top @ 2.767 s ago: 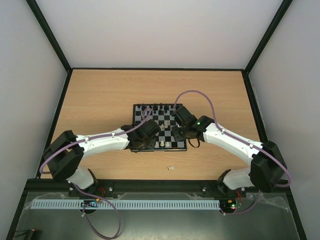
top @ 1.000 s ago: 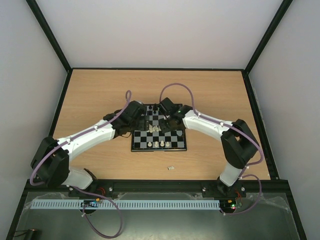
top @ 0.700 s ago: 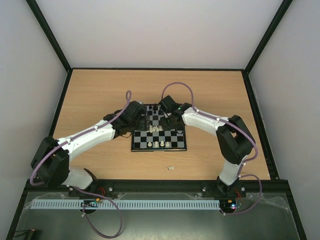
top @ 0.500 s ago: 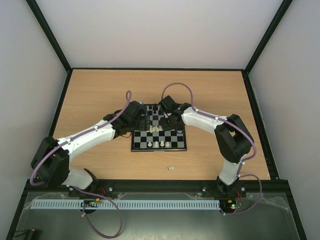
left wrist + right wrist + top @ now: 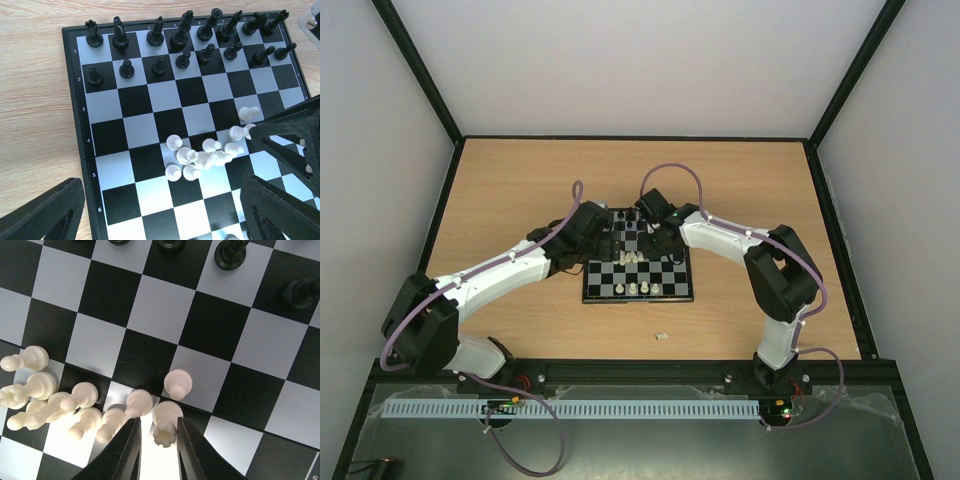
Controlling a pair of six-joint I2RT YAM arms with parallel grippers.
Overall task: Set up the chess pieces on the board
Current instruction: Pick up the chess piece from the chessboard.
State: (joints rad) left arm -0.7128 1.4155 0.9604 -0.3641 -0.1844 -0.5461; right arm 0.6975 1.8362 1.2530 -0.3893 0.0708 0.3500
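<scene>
Top view high from near edge, wrist views close over the board [image 5: 135, 100], sharing its middle

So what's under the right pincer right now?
A white piece stands between the fingers of the right pincer, on the board, beside a heap of white pieces. Its square is mostly covered, and whether the fingers touch it is unclear.

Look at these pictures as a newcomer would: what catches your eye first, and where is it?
A jumbled heap of white pieces lies in the middle of the board, while the black pieces stand in two tidy rows along its far edge. The right gripper straddles one white piece at the heap's edge.
</scene>
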